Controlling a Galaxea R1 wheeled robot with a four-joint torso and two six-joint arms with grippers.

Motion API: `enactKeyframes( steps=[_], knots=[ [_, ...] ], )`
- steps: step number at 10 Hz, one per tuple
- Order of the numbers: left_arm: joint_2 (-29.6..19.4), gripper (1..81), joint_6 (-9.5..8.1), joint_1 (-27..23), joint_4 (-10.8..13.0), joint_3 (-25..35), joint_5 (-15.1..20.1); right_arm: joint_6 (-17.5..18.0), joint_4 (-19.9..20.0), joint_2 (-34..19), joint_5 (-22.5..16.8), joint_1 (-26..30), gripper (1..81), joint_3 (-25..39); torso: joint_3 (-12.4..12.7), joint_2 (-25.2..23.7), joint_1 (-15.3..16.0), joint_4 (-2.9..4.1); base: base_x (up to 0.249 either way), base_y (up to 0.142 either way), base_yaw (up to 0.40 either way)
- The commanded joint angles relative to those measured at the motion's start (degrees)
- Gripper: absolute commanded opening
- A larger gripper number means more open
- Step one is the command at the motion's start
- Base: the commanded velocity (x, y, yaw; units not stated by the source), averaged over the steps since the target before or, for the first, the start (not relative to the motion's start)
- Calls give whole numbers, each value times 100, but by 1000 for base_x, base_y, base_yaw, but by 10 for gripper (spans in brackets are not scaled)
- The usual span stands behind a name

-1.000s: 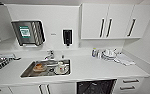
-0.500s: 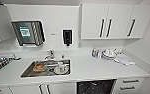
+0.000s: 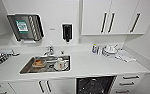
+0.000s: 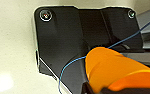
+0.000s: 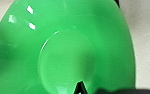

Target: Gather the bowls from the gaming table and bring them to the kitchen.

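The head view faces the kitchen (image 3: 73, 65): a white counter runs across the middle of the frame, with a steel sink (image 3: 26, 68) at lower left holding a few dishes, among them an orange-brown one and a white cup. A black wall dispenser (image 3: 66, 32) hangs at upper centre, and white cabinets (image 3: 116, 16) with dark bar handles fill the upper right. A dishwasher (image 3: 94, 85) sits at the bottom, right of centre.

In the left wrist view the orange bowl (image 4: 116, 70) lies at the lower right of the frame, close against the arm's dark plate, a thin blue wire crossing it. Whether the left gripper clamps it, I cannot tell.

In the right wrist view the lime green bowl (image 5: 63, 50) is seen from its open side, very near the camera. The right gripper's state is likewise unclear.
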Motion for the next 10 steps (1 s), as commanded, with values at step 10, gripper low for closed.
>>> enactKeyframes(
  steps=[10],
  knots=[
    [-2801, 10, -10, -1866, -207, 4595, 684, -54, -79, -168, -281, 160, 10, 7, -332, 7, 8, 0, 0, 0, 0]
  ],
)
